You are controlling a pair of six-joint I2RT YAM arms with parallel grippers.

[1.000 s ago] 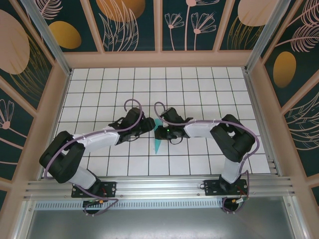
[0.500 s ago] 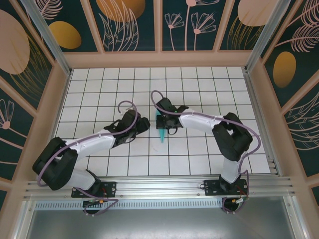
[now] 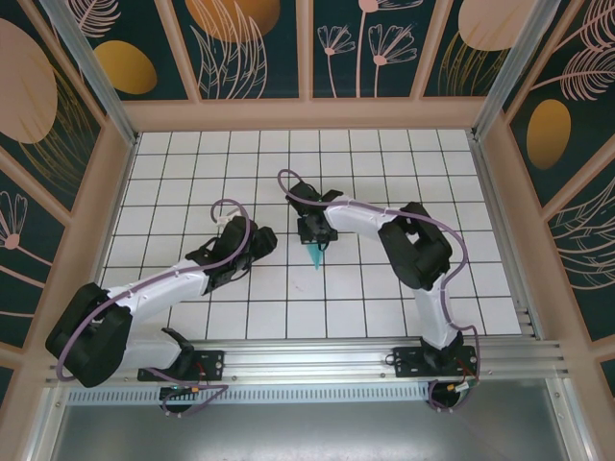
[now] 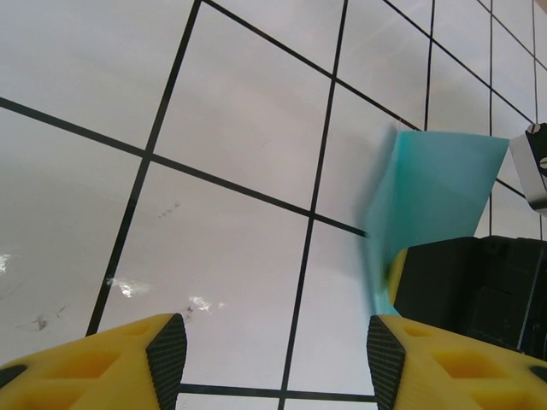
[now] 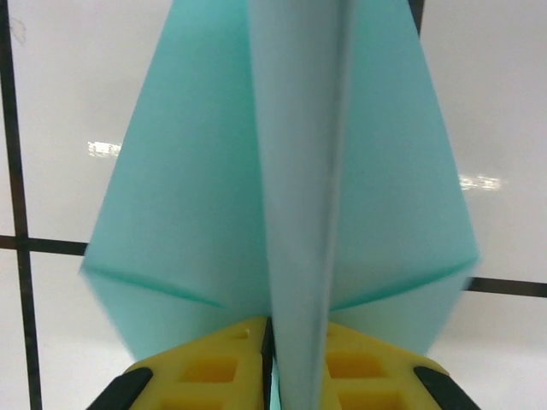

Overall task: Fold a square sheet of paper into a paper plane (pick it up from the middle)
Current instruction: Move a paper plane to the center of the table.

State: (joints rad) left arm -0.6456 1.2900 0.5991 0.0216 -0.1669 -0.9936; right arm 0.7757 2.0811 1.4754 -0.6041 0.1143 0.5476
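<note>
Folding looks done: right gripper [image 5: 272, 352] pinches the slim turquoise paper plane [image 5: 192, 196]; left gripper [image 4: 269, 350], at its nine o'clock, gapes empty.

The left arm [image 3: 163, 280] stretches forward and inward, the left gripper [image 4: 278, 350] with jaws apart. The right arm [image 3: 415, 248] doubles back at its elbow, the right gripper [image 5: 272, 354] pinching the paper plane [image 5: 188, 188]

Colours on my feed
I've got a turquoise plane [image 5: 188, 213], yellow fingers [image 5: 209, 371], black-gridded white table [image 3: 192, 173], dark teal walls [image 3: 250, 48] with peach and orange leaf prints.
</note>
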